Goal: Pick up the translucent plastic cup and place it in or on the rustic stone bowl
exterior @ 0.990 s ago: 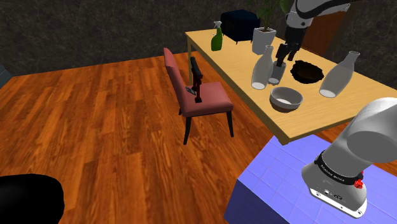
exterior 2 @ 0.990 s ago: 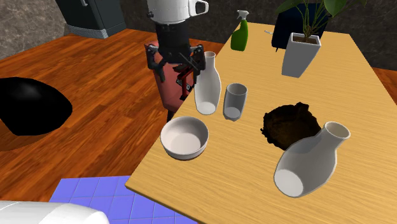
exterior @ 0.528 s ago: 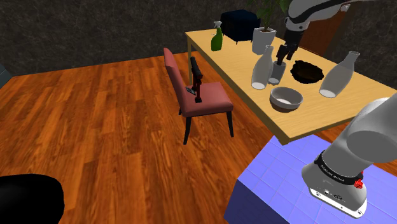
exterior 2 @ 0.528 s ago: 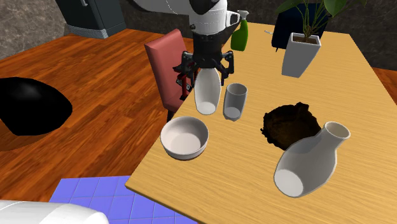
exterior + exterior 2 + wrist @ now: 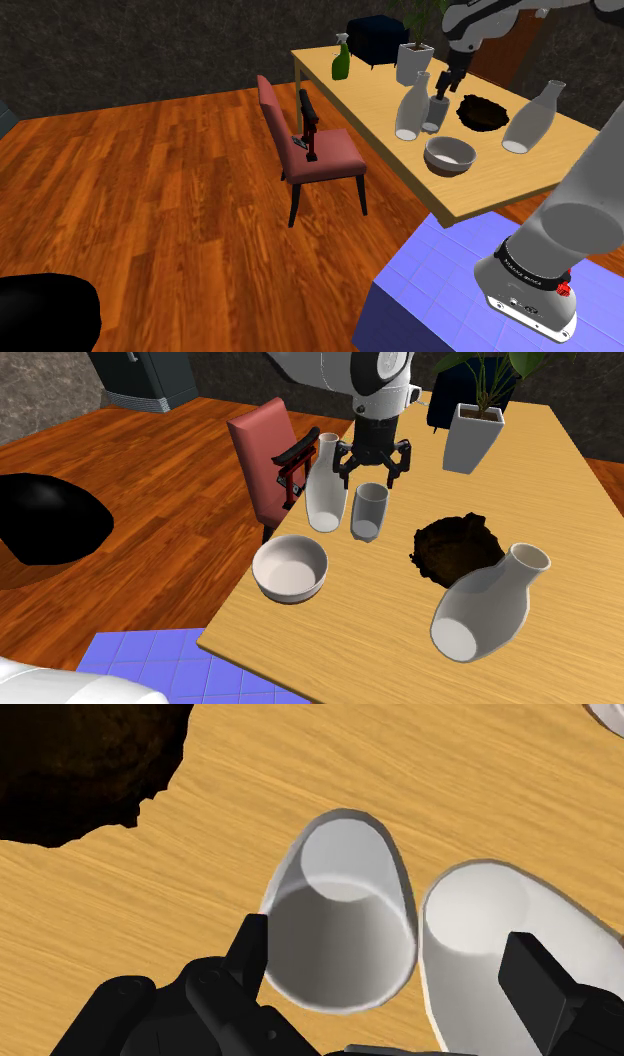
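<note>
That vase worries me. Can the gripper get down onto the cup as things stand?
Probably, with care: the open gripper hangs above the cup, whose mouth is clear. The white vase stands close beside it, and in the wrist view one finger seems to sit over the vase.

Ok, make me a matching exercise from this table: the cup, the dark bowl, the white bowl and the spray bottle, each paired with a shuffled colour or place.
Things:
1. cup
2. dark bowl
3. white bowl
4. spray bottle

Descriptions:
A. green, near a far corner of the table
B. just below the open fingers
C. dark brown, with a ragged rim
D. of the four, closest to the stand

Pairs: 1-B, 2-C, 3-D, 4-A
</note>
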Robot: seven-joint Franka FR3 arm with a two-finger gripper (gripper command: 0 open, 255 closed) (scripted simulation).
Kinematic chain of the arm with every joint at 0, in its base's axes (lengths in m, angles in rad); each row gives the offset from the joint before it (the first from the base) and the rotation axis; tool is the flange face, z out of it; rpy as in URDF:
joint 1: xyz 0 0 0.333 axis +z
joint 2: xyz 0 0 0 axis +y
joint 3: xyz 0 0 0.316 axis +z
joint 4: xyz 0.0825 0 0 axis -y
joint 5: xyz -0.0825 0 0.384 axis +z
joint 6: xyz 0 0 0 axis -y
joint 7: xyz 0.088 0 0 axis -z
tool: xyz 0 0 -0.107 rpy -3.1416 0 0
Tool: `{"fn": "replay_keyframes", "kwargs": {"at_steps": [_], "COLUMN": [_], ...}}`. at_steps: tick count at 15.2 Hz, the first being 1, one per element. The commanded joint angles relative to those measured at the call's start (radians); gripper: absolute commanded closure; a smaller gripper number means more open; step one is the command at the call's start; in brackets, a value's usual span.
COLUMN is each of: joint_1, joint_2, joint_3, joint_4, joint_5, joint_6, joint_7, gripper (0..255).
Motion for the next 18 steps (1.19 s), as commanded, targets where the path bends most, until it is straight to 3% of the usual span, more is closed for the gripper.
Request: {"fn": "replay_keyframes", "kwargs": {"at_steps": [1,4,12,18], "joint_1": [-0.028,-0.080,-0.096,-0.096], "joint_2": [0.088,0.198,0.250,0.250], "joint_3": [-0.008,-0.003,0.015,0.015], "joint_4": [0.069,0.171,0.131,0.131], "joint_5": [0.063,0.138,0.176,0.176], "joint_6": [0.007,0.000,0.084,0.084], "joint_7": [-0.069,-0.145,-0.169,-0.169], "gripper": [0,0,0,0]}}
